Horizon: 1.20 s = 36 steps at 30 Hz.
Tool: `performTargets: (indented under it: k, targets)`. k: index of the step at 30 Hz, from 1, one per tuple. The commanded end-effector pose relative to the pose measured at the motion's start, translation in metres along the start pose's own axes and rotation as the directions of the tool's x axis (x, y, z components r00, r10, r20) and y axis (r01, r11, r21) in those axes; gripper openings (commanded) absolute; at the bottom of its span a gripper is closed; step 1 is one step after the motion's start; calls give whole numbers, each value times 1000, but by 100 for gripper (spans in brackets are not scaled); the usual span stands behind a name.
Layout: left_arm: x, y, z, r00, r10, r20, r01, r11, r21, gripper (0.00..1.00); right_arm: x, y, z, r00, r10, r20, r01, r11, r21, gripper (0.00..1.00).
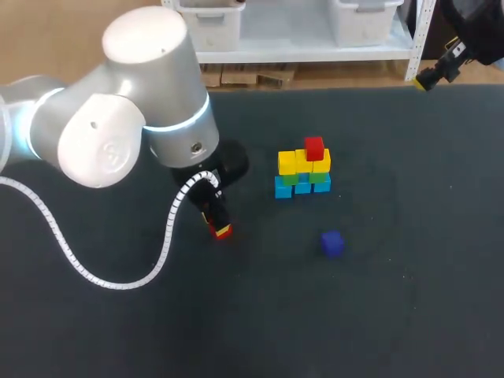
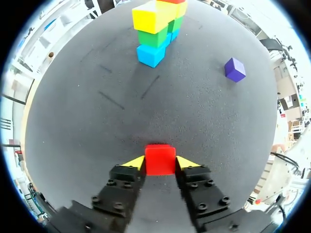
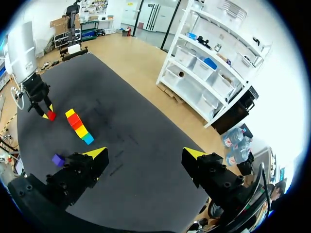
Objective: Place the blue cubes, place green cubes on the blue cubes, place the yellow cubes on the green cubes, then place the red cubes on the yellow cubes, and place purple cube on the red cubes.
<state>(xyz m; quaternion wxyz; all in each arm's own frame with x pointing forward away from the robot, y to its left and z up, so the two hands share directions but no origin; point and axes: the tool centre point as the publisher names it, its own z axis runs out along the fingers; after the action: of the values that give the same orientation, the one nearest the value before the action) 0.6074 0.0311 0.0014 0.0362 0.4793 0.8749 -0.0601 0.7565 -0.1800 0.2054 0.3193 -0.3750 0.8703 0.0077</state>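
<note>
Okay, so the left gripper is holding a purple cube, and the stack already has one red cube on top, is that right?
Not quite. The left gripper is shut on a red cube, not a purple one, as the left wrist view shows. The purple cube lies alone on the table. The stack does have one red cube on top.

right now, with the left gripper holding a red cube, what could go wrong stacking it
The free spots on the yellow cubes sit right beside the placed red cube, so the left gripper could knock it off. The held red cube could also land off-centre and tip off.
</note>
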Motion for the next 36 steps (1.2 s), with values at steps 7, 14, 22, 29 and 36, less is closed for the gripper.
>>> performTargets:
  k: [7,14,22,29,36]
  targets:
    - [-9,8,-18,997,29,75,-23,996,-81,0,1,1,0,1000,1,1,-1,1000,4,100]
    - [-24,26,-57,982,145,120,-130,984,-122,0,1,1,0,1000,1,1,-1,1000,4,100]
    - [-40,33,-91,936,335,110,-332,942,-47,0,1,1,0,1000,1,1,-1,1000,4,100]
    - [-59,24,-107,874,478,90,-480,878,-5,0,1,1,0,1000,1,1,-1,1000,4,100]
    - [-87,8,-123,821,565,85,-569,822,28,0,1,1,0,1000,1,1,-1,1000,4,100]
